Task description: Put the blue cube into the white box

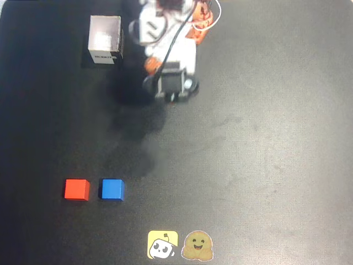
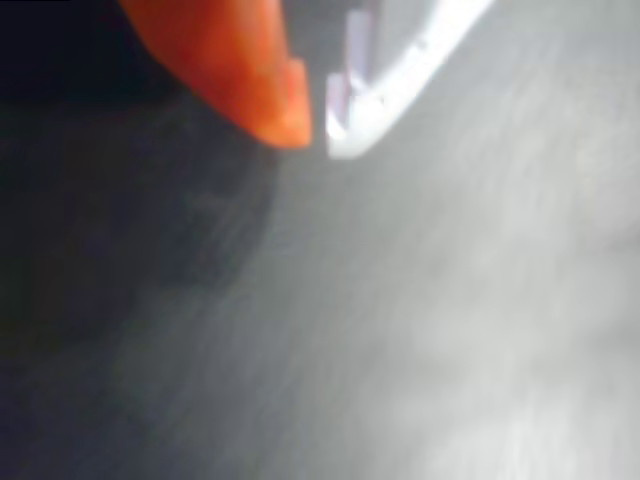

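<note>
The blue cube (image 1: 112, 189) rests on the black table in the lower left of the overhead view, just right of a red cube (image 1: 76, 189). The white box (image 1: 105, 40) stands open-topped at the upper left, a dark label on its near side. My arm is folded at the top centre, far from both cubes and just right of the box. In the wrist view my gripper (image 2: 318, 130) hangs over bare table, its orange finger (image 2: 250, 70) and white finger (image 2: 385, 85) tips almost touching with nothing between them.
Two stickers, a yellow one (image 1: 162, 244) and a brown smiling one (image 1: 197, 246), lie flat near the table's bottom edge. The arm's base and cables (image 1: 182, 22) occupy the top centre. Dark table surface (image 1: 265, 143) spreads across the right half.
</note>
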